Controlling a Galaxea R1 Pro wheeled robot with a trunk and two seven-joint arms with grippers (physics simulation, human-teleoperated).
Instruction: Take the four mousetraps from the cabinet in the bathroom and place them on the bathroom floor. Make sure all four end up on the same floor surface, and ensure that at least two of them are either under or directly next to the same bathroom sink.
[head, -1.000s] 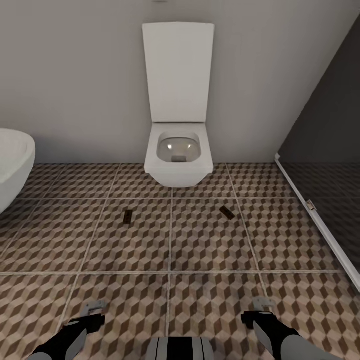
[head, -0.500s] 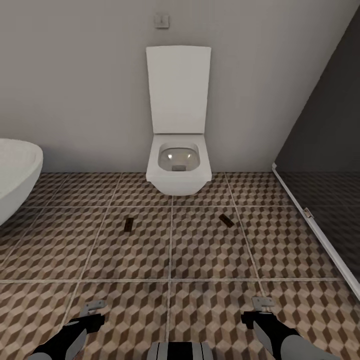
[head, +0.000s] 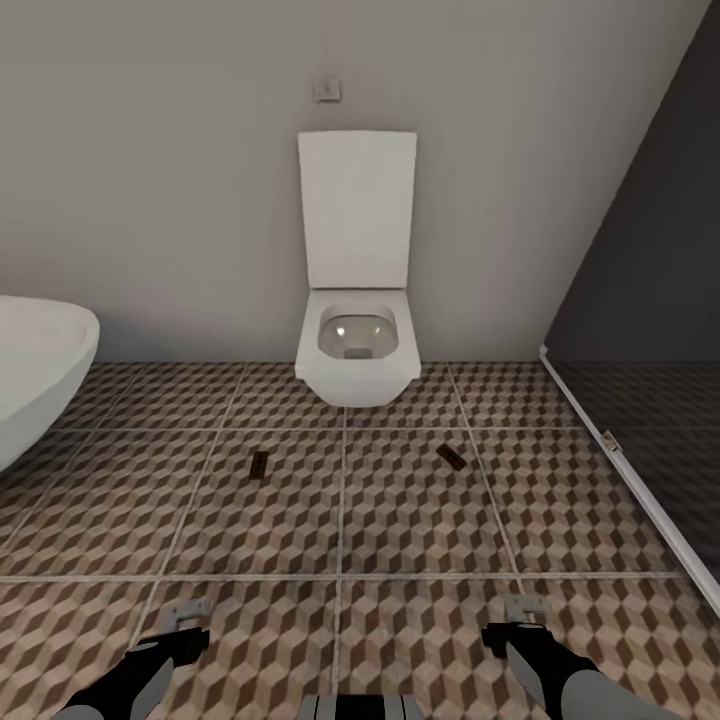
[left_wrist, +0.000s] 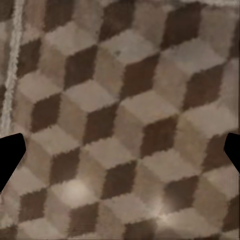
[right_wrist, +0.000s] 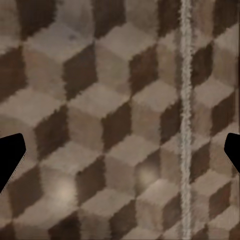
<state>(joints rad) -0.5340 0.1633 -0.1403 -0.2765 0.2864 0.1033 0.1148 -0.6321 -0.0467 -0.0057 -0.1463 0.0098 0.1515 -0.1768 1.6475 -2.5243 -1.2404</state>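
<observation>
Two mousetraps lie flat on the bathroom floor (head: 400, 520) in front of the toilet: one mousetrap (head: 259, 464) to its left and another mousetrap (head: 450, 456) to its right, about one tile apart. My left gripper (head: 186, 622) and right gripper (head: 521, 617) hang low at the near edge of the head view, well short of both traps. In the wrist views, each gripper's fingers (left_wrist: 10, 155) (right_wrist: 10, 157) stand wide apart with only cube-patterned tile between them, so both are open and hold nothing. The cabinet and the sink are out of view.
A white wall-hung toilet (head: 357, 300) with its lid up stands against the grey back wall. A white oval bathtub (head: 35, 380) juts in at the left. A dark glass partition (head: 650, 300) with a pale floor rail runs along the right.
The whole view has shifted: the toilet and both traps look smaller and farther away, and a wall switch above the toilet has come into sight. The traps and arms have not moved.
</observation>
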